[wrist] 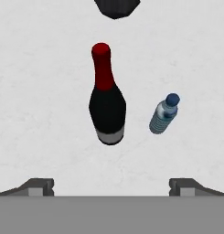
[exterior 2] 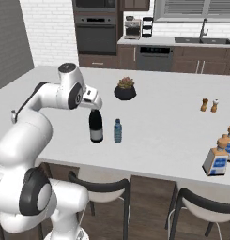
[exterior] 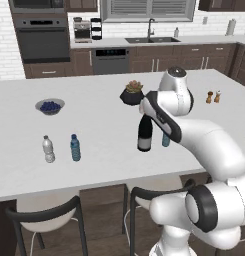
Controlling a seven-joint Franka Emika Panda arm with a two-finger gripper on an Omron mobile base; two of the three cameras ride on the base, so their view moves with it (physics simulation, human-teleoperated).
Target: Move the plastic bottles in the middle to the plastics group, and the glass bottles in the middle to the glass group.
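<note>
**On the surface: end effector released above the wine bottle**

At mid-surface the wine bottle (wrist: 108, 107) stands upright, red top up, with the pale bottle (wrist: 163, 114) just beside it, apart from it. Directly above them hangs the end effector (wrist: 111, 186), fingers (wrist: 38, 186) spread wide, grasping nothing. Beyond the pair sits a dark plant pot (exterior 2: 125, 90). Far to the left stand a clear bottle (exterior: 48, 149) and a blue bottle (exterior: 75, 147), near each other. Square bottles (exterior 2: 216, 161) stand at the right edge of the surface (exterior 2: 158, 122).
</note>
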